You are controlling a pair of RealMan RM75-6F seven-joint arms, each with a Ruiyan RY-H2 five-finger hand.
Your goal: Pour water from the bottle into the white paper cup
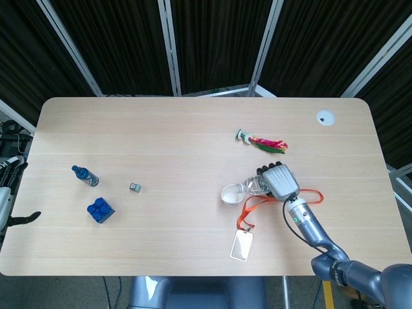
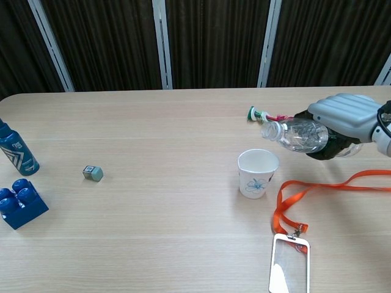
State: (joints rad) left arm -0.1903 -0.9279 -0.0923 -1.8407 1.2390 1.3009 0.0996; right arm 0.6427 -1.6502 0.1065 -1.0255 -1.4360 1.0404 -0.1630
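My right hand (image 1: 280, 181) (image 2: 343, 118) grips a clear plastic bottle (image 1: 253, 187) (image 2: 297, 133), tipped nearly level with its open mouth pointing left, just above the rim of the white paper cup (image 1: 232, 194) (image 2: 257, 173). The cup stands upright on the table and has a blue flower print. No stream of water is plain to see. My left hand is partly visible at the far left edge of the head view.
An orange lanyard (image 1: 257, 209) (image 2: 308, 194) with a clear badge holder (image 1: 241, 245) (image 2: 288, 264) lies right of the cup. A feathered shuttlecock (image 1: 261, 141) lies behind. Far left are a blue bottle (image 1: 84, 176) (image 2: 14, 149), a blue block (image 1: 100, 210) and a small grey cube (image 1: 134, 187).
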